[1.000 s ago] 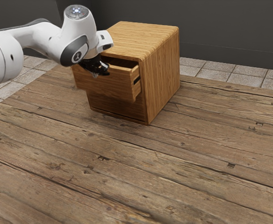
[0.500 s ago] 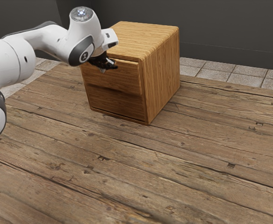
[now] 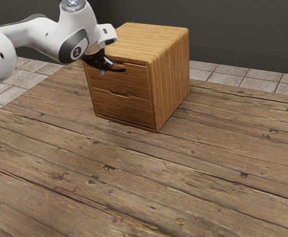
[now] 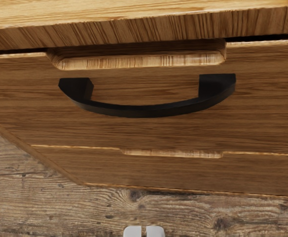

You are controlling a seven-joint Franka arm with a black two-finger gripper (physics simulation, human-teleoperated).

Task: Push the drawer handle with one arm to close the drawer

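Observation:
In the exterior view my gripper (image 3: 101,71) is in front of the upper drawer (image 3: 133,79) of the wooden cabinet (image 3: 171,74), near its top edge. The drawer front stands about flush with the cabinet. Part of the black handle (image 3: 117,70) appears beside the gripper. In the wrist view the curved black handle (image 4: 144,111) is mounted on the drawer front (image 4: 262,98). The pale fingertips of my gripper (image 4: 144,231) stand nearly together, apart from the handle, with nothing seen between them.
A lower drawer (image 3: 122,106) sits flush below the upper one. The cabinet stands on a wooden plank surface (image 3: 149,173). Pale floor tiles (image 3: 255,79) and a dark wall (image 3: 242,34) lie behind it.
The upper drawer has slid into the cabinet from its pulled-out position. My hand moved toward the cabinet with it, then drew back a little toward the exterior view's left.

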